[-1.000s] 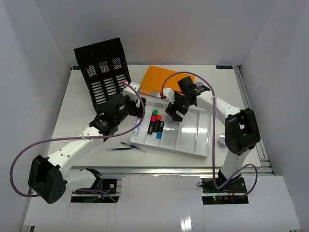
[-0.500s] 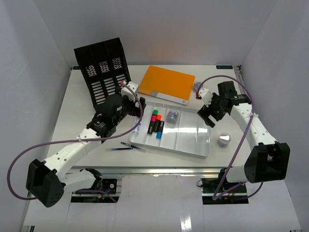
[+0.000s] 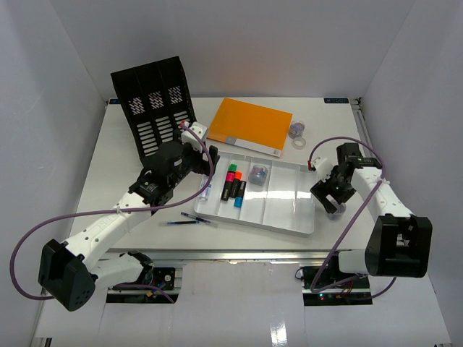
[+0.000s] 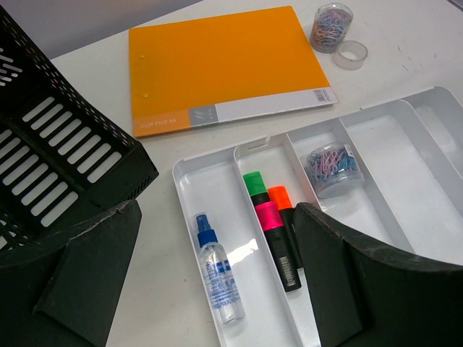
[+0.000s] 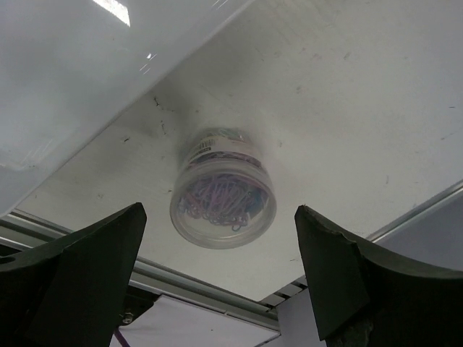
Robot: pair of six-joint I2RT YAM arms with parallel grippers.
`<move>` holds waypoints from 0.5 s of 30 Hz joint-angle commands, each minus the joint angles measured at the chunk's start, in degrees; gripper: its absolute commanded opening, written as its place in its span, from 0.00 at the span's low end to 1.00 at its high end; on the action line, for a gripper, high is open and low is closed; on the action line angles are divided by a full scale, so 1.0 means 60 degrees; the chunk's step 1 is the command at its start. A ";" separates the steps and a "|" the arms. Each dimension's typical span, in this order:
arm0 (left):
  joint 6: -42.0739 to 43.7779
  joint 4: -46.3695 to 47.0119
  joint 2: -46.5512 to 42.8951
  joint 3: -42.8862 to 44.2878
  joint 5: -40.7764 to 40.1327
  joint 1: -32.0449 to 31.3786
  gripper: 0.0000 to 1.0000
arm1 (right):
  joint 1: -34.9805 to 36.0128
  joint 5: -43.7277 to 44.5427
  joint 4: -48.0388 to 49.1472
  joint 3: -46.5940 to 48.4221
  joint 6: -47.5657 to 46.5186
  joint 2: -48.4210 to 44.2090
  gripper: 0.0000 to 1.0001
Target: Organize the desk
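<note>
Near the right edge, right claw [image 3: 331, 196] hangs released over a clip jar [image 5: 223, 199] on the worktop [image 3: 108, 159]; left claw [image 4: 217, 289] released too

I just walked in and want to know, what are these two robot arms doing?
They are tidying a white desk. The right arm's jaws hang open over a clear round plastic tub of coloured paper clips on the desk beside the white compartment tray, not gripping it. The left arm's jaws hang open and empty above the tray's end holding a clear spray bottle and highlighter pens.
</note>
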 commanded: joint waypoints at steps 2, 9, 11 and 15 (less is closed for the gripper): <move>-0.0065 0.0056 -0.0306 -0.0031 0.0154 -0.0007 0.98 | -0.0016 -0.0223 0.0786 -0.0476 -0.0037 0.0587 0.91; -0.0064 0.0056 -0.0293 -0.0031 0.0145 -0.0007 0.98 | -0.0336 0.0294 0.1419 -0.0840 0.0037 0.0877 0.96; -0.0071 0.0056 -0.0293 -0.0031 0.0162 -0.0007 0.98 | -0.0374 0.0301 0.1393 -0.0866 0.0018 0.0896 0.82; -0.0064 0.0068 -0.0284 -0.0031 0.0181 -0.0007 0.98 | -0.0438 0.0323 0.1296 -0.0903 0.0035 0.0780 0.51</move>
